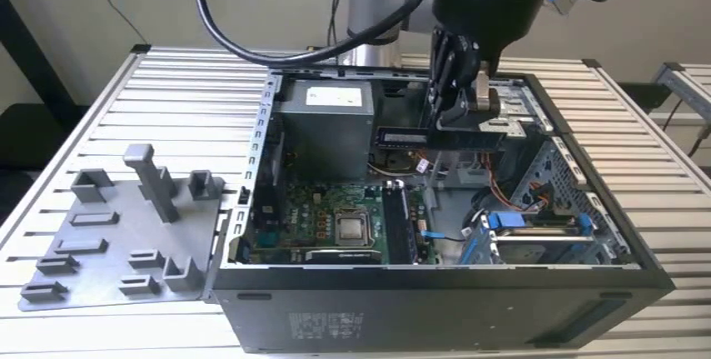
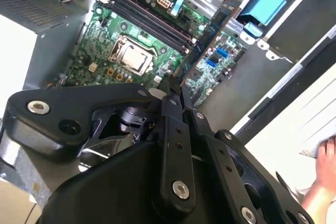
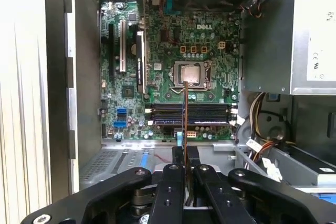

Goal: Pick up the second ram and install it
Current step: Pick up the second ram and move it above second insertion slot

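In the exterior view my gripper point(image 1: 464, 122) hangs over the open computer case point(image 1: 444, 292), shut on the second ram point(image 1: 428, 137), a dark flat stick held level above the motherboard point(image 1: 322, 217). Both wrist views show the ram edge-on as a thin strip point(image 3: 185, 114) point(image 2: 210, 43) running out from between my closed fingers point(image 3: 176, 174) point(image 2: 176, 95). In the first wrist view that strip crosses the long black memory slots point(image 3: 210, 114), which lie below the processor socket point(image 3: 191, 73). The stick is well above the slots, not touching them.
The power supply point(image 1: 322, 122) stands on the exterior view's left of my gripper, and blue drive clips point(image 1: 505, 220) and cables sit to its right. A grey fixture plate point(image 1: 111, 234) lies on the slatted table point(image 1: 644, 167). A person's hand point(image 2: 321, 174) shows beside the case.
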Robot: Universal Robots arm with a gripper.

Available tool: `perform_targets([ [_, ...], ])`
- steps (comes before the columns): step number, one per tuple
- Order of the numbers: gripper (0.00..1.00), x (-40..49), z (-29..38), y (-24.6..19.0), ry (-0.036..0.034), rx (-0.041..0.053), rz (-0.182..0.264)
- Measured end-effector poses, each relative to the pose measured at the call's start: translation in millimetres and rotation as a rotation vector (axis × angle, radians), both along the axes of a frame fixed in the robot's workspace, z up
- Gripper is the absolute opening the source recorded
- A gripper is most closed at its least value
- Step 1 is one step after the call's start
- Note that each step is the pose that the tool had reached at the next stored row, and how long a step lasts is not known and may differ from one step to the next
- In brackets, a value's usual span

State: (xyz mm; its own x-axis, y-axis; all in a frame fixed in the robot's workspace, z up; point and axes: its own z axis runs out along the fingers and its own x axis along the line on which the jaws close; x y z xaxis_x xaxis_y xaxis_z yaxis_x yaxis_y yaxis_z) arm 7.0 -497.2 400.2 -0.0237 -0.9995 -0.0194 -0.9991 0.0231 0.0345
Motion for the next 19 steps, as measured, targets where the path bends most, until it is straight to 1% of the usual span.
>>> perform_targets([
  [4, 0.14, -1.4, 0.0, 7.7, 0.0000, 0.0001, 0.000],
  [10, 0.14, -3.9, -0.1, 20.8, 0.0000, 0.0001, 0.000],
  [19, 0.14, -6.1, -0.2, 43.4, 0.0000, 0.0001, 0.000],
])
